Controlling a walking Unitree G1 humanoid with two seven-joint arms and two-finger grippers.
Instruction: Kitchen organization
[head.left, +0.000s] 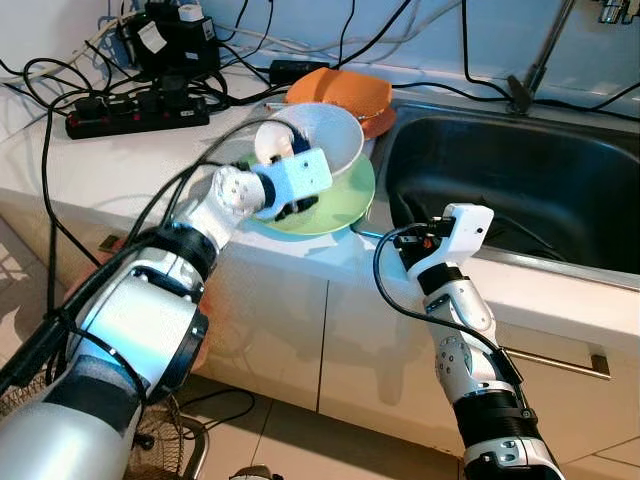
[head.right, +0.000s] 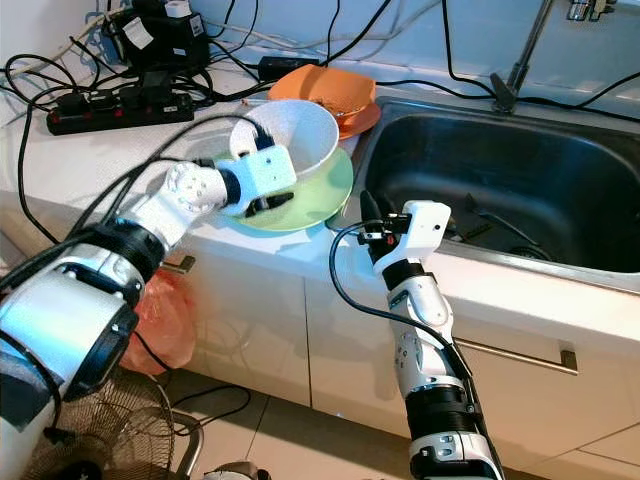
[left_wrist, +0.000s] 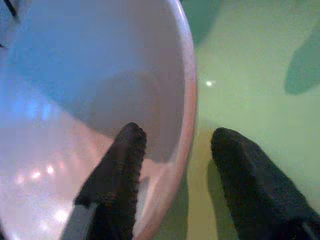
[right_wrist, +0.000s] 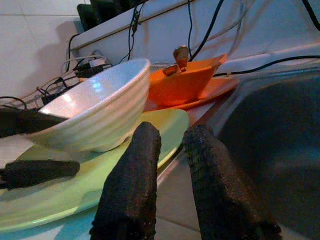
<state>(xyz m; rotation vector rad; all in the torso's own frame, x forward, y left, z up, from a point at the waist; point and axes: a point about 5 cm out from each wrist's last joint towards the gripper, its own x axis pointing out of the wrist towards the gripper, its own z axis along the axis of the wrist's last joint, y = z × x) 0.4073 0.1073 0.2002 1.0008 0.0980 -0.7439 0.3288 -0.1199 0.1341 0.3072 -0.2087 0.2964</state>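
A white ribbed bowl (head.left: 330, 135) sits tilted on a pale green plate (head.left: 345, 205) on the counter, left of the sink. My left gripper (left_wrist: 175, 135) is open and straddles the bowl's near rim. One finger (left_wrist: 120, 165) is inside the bowl; the other finger (left_wrist: 250, 180) is outside, over the plate. My right gripper (right_wrist: 170, 135) hovers at the counter's front edge, just right of the plate and beside the sink corner. It is open by a narrow gap, with nothing between its fingers, and it points toward the bowl.
An orange dish (head.left: 345, 92) on an orange plate stands behind the bowl. The steel sink (head.left: 520, 180) lies to the right, its tap base (head.left: 520, 95) at the back. A power strip (head.left: 135, 112) and tangled cables cover the back left counter. A fan (head.right: 110, 430) stands on the floor.
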